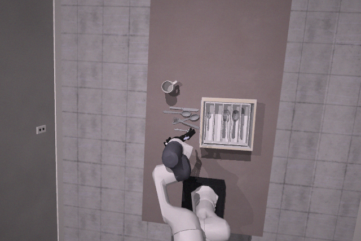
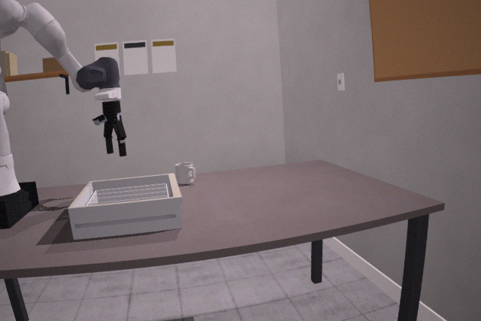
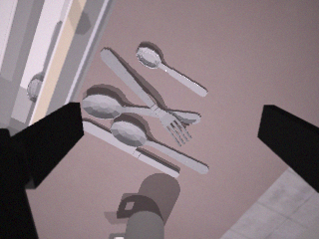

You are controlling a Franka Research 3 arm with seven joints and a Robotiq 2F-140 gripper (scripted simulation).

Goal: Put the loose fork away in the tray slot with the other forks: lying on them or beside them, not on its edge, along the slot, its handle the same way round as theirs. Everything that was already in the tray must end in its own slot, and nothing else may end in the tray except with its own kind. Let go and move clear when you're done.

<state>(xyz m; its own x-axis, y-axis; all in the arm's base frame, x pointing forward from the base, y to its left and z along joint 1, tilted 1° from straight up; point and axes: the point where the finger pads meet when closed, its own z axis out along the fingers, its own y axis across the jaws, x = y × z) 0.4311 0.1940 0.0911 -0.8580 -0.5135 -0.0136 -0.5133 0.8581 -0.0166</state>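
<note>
Black claw [image 3: 169, 134] spread wide, empty, high above loose cutlery.
Beneath it on the brown surface [image 1: 221, 43] lie one grey metal fork [image 3: 150, 102], three grey spoons and one knife [image 3: 132, 149], beside the cream-rimmed five-slot tray [image 1: 228, 100]; the fork crosses a spoon [image 3: 125, 110].

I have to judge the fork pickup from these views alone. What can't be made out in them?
- Exterior view: the loose cutlery is hidden behind the tray; the tray's walls hide what lies in its slots.
- Top view: the gripper covers part of the small spoon; the tray pieces are too small to tell their handle direction.
- Wrist view: the fork lies across a spoon, hiding part of it; the frame edge cuts off most of the tray.
</note>
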